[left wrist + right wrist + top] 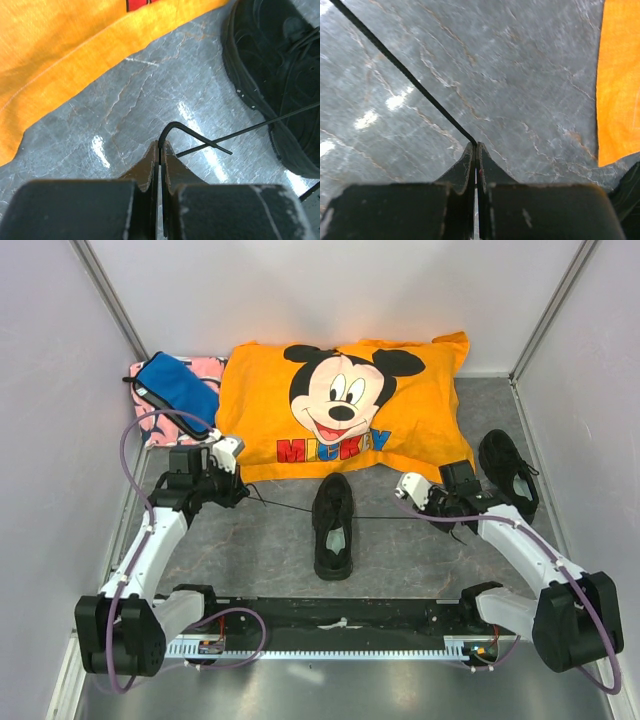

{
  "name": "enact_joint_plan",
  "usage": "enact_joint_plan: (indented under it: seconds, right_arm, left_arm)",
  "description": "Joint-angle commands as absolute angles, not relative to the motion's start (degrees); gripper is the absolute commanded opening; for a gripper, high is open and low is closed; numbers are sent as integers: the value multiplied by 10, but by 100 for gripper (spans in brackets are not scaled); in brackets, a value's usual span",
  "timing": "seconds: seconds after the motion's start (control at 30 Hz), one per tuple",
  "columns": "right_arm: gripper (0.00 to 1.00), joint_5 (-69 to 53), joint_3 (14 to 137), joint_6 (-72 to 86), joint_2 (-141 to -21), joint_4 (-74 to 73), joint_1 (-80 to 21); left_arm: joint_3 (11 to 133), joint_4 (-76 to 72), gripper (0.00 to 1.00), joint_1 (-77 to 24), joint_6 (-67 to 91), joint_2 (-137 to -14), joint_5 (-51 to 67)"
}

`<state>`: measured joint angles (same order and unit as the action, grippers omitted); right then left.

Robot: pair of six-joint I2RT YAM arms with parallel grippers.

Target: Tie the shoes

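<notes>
Holding tight, your left tool [160,147] pinches the left lace [200,136] and your right tool [474,146] the right lace [405,74] of the middle shoe [333,525] on the surface [270,560]; the second shoe [508,472] lies beside the pillow [340,405].

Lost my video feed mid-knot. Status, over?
Left gripper shut on left lace, right gripper shut on right lace. Both taut off centre shoe. Second shoe beside right arm; pillow behind, not blocking.
</notes>
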<state>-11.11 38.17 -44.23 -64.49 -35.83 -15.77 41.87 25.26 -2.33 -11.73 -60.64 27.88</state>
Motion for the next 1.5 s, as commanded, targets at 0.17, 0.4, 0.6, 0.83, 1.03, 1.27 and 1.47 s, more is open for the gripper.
enact_joint_plan:
  seconds: [0.17, 0.4, 0.6, 0.83, 1.03, 1.27, 1.47]
  right_arm:
    - [0, -90, 353, -514, -684, -328, -94]
    - [0, -110, 352, -509, -714, -319, -95]
    - [0, -89, 334, -524, -734, -298, -94]
    - [0, -81, 319, -526, -769, -267, -93]
    - [0, -119, 364, -511, -787, -294, -97]
    - [7, -161, 400, -503, -778, -334, -102]
    - [8, -180, 418, -486, -737, -354, -146]
  left_arm:
    - [398, 227, 2, -1, -177, -650, 206]
    - [393, 234, 2, -1, -183, -669, 178]
    - [382, 225, 2, -1, -188, -693, 151]
    - [393, 220, 2, -1, -196, -733, 135]
    - [427, 258, 2, -1, -191, -749, 174]
    - [430, 269, 1, -2, -171, -717, 196]
    - [446, 296, 2, -2, -185, -684, 294]
